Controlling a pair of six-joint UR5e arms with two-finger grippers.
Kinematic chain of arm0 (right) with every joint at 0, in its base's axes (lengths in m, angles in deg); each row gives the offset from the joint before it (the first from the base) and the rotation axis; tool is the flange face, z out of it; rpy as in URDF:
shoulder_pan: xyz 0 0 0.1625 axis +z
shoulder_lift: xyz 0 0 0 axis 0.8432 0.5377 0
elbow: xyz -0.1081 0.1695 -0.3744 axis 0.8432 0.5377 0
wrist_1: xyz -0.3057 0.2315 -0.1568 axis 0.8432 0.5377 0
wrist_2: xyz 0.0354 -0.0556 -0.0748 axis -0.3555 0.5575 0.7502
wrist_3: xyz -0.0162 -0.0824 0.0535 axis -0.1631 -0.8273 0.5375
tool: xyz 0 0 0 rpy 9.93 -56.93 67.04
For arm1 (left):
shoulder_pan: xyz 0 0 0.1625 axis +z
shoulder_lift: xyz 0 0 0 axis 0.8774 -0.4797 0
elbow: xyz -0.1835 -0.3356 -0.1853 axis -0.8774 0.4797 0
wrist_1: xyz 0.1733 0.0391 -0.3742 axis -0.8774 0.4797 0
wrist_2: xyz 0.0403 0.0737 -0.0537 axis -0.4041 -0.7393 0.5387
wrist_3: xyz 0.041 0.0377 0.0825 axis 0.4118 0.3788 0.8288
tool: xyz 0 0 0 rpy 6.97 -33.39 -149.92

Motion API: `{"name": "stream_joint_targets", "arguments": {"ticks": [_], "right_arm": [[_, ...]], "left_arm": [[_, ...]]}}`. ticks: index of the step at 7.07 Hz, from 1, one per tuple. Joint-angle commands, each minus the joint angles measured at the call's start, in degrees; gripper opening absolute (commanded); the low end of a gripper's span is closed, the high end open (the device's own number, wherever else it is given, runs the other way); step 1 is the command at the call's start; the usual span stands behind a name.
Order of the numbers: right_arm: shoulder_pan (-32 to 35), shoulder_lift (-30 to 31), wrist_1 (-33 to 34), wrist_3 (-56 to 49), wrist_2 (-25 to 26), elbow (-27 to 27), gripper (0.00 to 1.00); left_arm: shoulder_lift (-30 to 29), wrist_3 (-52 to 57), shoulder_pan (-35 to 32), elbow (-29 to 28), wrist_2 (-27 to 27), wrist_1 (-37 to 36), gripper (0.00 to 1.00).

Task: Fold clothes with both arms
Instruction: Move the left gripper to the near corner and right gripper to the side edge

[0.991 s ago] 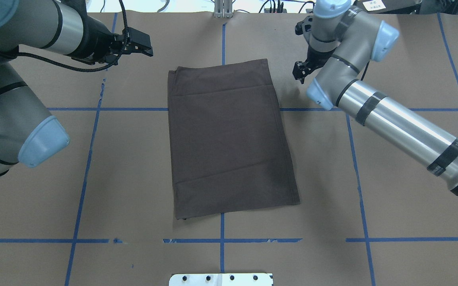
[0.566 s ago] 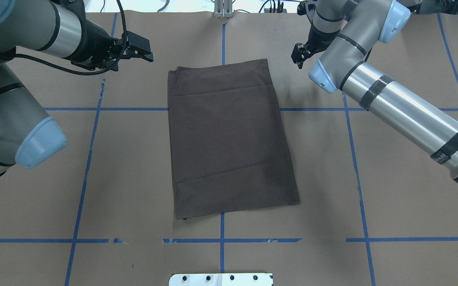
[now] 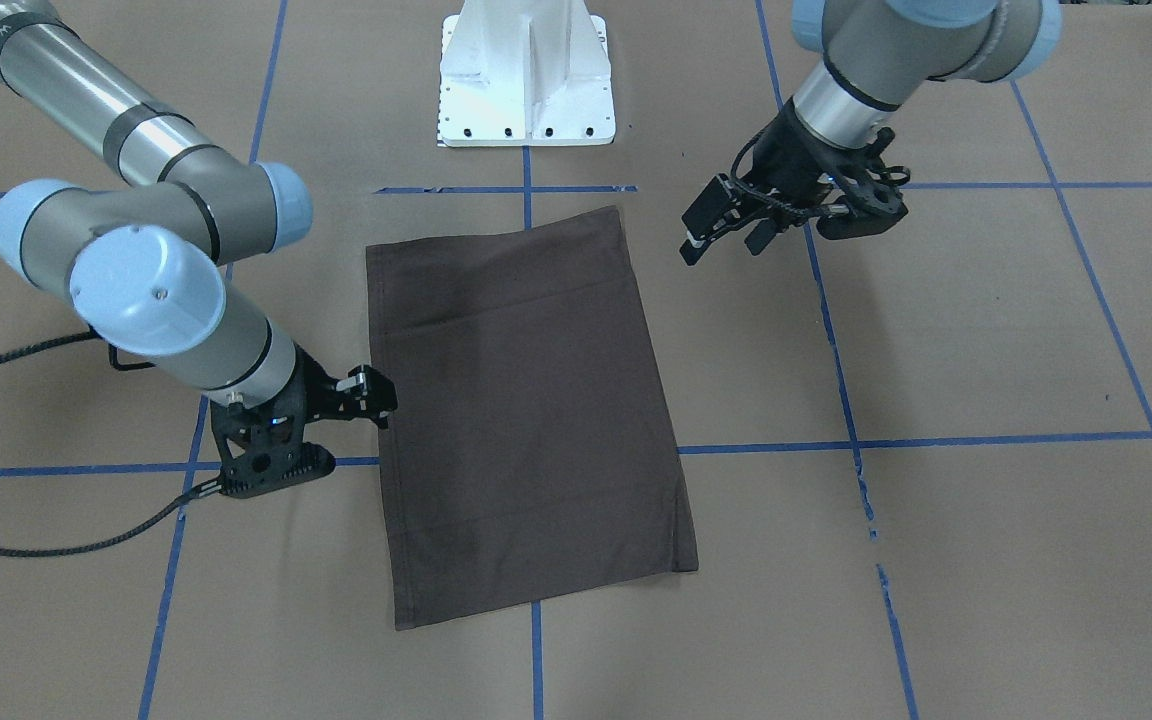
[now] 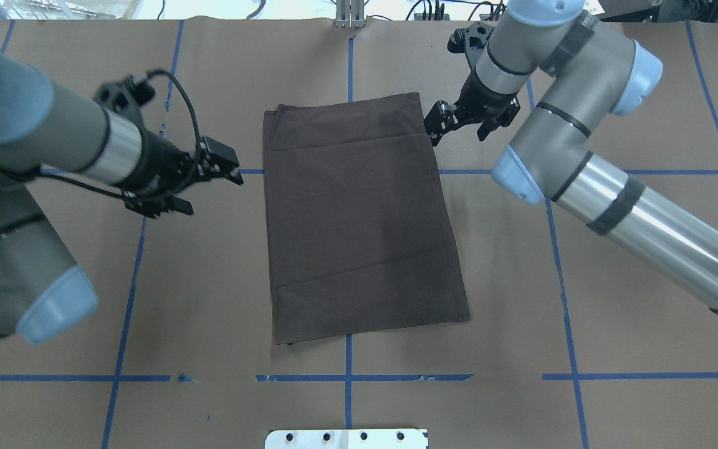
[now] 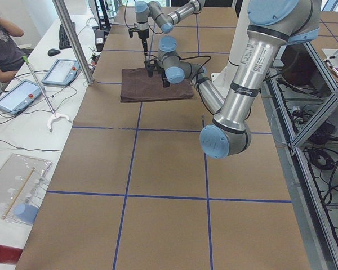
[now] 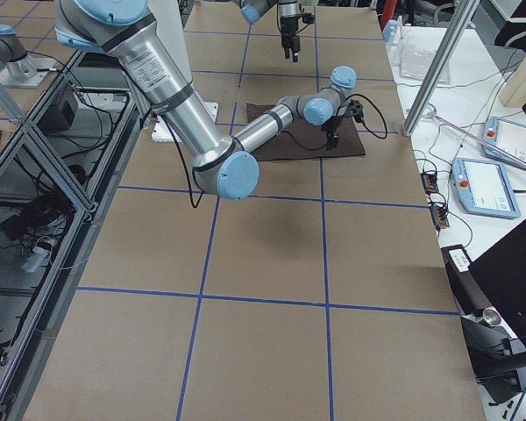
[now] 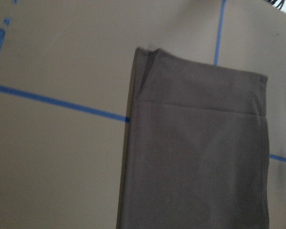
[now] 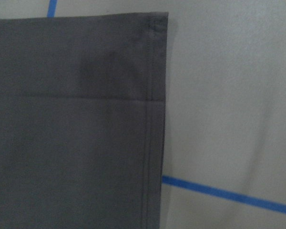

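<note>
The T-shirt (image 4: 359,218) lies flat at the middle of the table (image 4: 583,280), folded to a rectangle. Overhead, the left gripper (image 4: 215,196) hangs near its left edge and the right gripper (image 4: 457,137) just off its far right corner, both spread and empty. The wrist cameras show its stitched hem (image 8: 152,143); lettering (image 5: 254,53) on the left arm (image 5: 239,84), in the left-side view, is too small to read.

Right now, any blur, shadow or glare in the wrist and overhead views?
Right wrist view: soft, a rounded shadow on the shirt near its corner. Left wrist view: hazy, colours washed grey. Overhead view: both arms blurred by motion, even light, highlight on the right arm.
</note>
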Motion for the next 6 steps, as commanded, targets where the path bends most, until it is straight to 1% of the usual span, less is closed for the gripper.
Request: {"name": "stream_joint_targets", "arguments": {"ticks": [1, 2, 3, 4, 6], "right_arm": [[-3.6, 6.5, -0.3, 9.1, -0.2, -11.7, 1.00], [-3.9, 8.0, -0.5, 12.2, -0.4, -14.1, 1.00], [-4.2, 8.2, -0.6, 12.5, -0.3, -14.4, 1.00], [-4.6, 8.2, -0.5, 12.7, -0.1, -14.3, 1.00], [-4.8, 8.1, -0.6, 13.1, -0.1, -14.3, 1.00]], "left_arm": [[0.2, -12.3, 11.5, 0.0, -10.3, -0.1, 1.00], [0.0, -18.1, 17.3, -0.6, -15.8, -0.2, 1.00], [-0.5, -20.0, 21.0, -1.9, -18.5, -0.3, 0.99], [-1.8, -24.0, 22.9, -4.0, -20.6, -0.3, 0.98], [-1.6, -29.1, 26.6, -4.3, -22.5, -0.3, 0.93]]}}
